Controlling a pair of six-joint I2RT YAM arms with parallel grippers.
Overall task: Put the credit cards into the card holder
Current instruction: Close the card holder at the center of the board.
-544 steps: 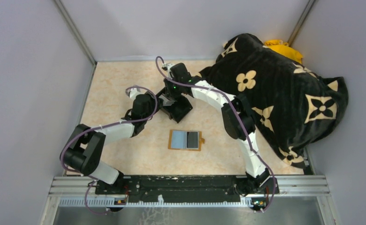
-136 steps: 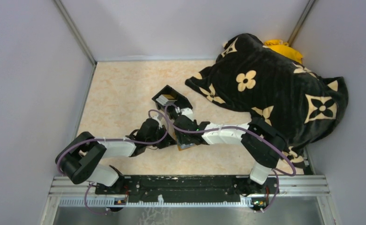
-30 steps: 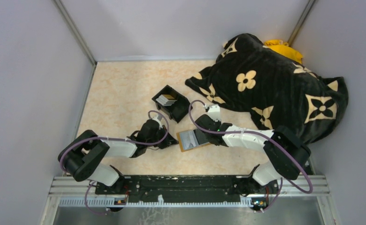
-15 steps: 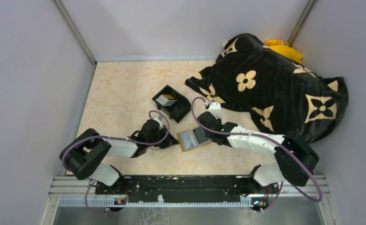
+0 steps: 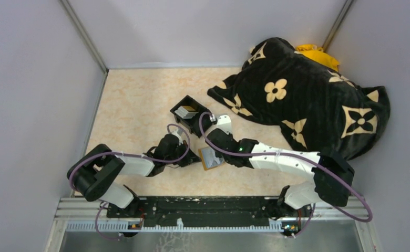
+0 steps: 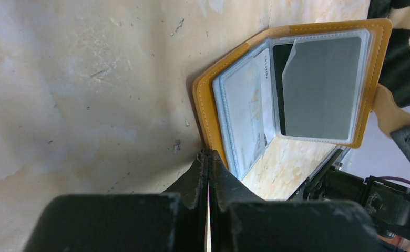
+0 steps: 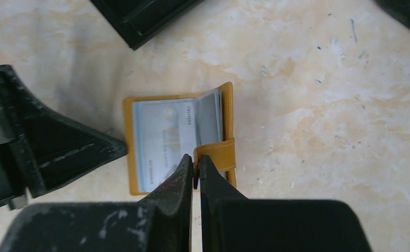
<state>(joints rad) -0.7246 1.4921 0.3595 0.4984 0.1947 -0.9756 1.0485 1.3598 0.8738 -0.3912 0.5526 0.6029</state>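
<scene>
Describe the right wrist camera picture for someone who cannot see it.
The right gripper, fingers shut, pinches the side tab of an orange-tan card holder lying half-folded on a beige marbled table, a pale credit card showing inside. The black tip of the left gripper meets the holder's left edge; a black box corner shows at top.

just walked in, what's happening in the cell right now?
Both arms are on the card holder, which lies open on the table. The left gripper has its jaws shut on the holder's left edge. The right gripper is shut on the side tab, with that cover lifted partway up. One pale card sits in the exposed pocket. More credit cards lie in the black box just behind.
</scene>
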